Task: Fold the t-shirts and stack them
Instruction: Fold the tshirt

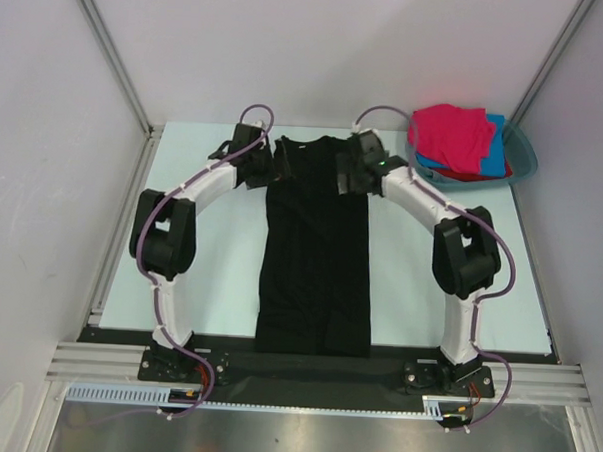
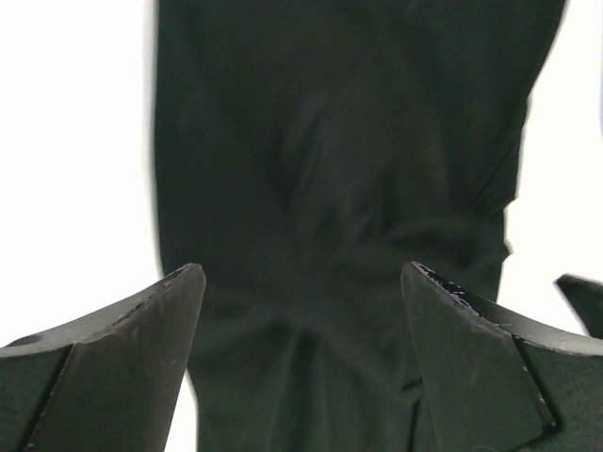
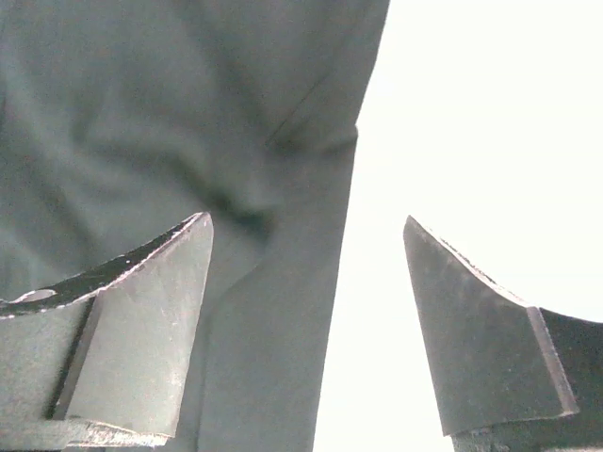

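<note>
Black shirt (image 1: 315,257) flat on table (image 1: 219,272), narrow lengthwise strip, collar at far end. Left gripper (image 2: 301,278): jaws wide, empty, above cloth near collar. Right gripper (image 3: 306,231): jaws wide, empty, straddling shirt's right edge. Risks:
- uneven pinch between arms skews next fold
- grabbing top layer only lets tucked sides spill out
- dragging cloth bunches strip

One black t-shirt (image 1: 315,257) lies left of the one teal basin (image 1: 528,152); in the basin, one pink t-shirt (image 1: 451,132), one blue t-shirt (image 1: 498,147), one red t-shirt (image 1: 466,176).
</note>
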You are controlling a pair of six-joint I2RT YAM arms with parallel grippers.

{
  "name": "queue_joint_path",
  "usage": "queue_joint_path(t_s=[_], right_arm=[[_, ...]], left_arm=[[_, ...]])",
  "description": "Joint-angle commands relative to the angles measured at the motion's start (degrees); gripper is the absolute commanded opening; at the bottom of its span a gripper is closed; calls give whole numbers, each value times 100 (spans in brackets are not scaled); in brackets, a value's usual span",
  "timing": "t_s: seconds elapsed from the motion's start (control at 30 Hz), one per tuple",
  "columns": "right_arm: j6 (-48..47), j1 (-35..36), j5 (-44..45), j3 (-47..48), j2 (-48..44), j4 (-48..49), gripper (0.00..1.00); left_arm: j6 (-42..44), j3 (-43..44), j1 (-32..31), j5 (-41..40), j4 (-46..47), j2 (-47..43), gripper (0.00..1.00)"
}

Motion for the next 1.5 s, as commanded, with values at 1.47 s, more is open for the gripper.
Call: queue_joint_path(t_s=[1.47], right_arm=[[344, -989, -3007, 356, 466, 476, 82]], left_arm=[[1182, 5422, 271, -460, 546, 3882, 91]])
